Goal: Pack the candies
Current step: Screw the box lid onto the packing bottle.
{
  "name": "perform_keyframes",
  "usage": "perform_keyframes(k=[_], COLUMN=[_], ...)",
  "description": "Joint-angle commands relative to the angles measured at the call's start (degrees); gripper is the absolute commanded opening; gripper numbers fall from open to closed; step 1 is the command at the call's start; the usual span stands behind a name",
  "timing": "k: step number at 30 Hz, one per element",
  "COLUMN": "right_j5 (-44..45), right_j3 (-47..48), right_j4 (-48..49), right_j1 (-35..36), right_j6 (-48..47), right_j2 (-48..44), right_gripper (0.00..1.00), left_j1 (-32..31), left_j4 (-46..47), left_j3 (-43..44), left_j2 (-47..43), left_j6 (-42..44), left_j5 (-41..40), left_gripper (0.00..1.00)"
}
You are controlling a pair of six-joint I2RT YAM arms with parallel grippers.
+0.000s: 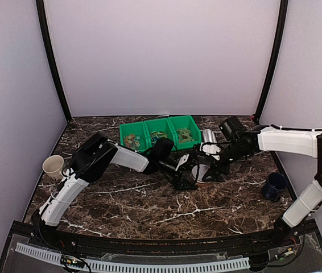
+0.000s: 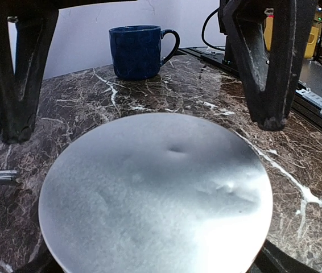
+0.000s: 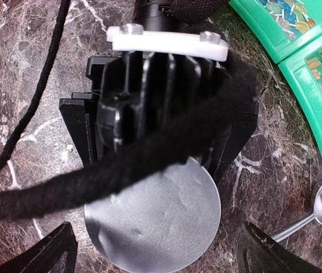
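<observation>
- The candies are tiny wrapped sweets in gold, green and blue. They lie loose in the compartments of a green bin at the far middle of the dark marble table.
- Both claws meet near the bin, on its robot side, over a round silver disc. It may be a lid or a tin's top; I cannot tell which.
- The left gripper has its jaws spread wide, one finger on each side, beneath the disc's near part.
- The right gripper is also spread wide, and is empty, and looks down on the left claw and the disc.
- From either claw the sweets lie away from the robot, toward the back wall. None is between any fingers.
- The bin's long axis runs left to right across the table. Each sweet is too small for its own axis to show.
- Neither arm is clearly nearer; both are close to the bin's right-hand end.
</observation>
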Motion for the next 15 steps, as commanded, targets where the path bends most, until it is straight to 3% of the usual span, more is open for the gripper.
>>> perform_keyframes(k=[1,15], right_j5=[-3.6,-6.2], right_j3=[2.7,6.0], right_j4=[1.1,0.0], right_j1=[-0.6,-0.7], right_j6=[-2.4,-2.6], right_j2=[2.3,7.0], right_gripper=[0.97,0.99], left_j1=[-0.1,-0.1], left_j4=[-14.0,-13.9], left_j3=[-5.3,-5.1], left_j2=[9.0,9.2], left_j6=[8.7,8.4], left_j5=[-3.9,-4.1], left_gripper=[0.93,0.93])
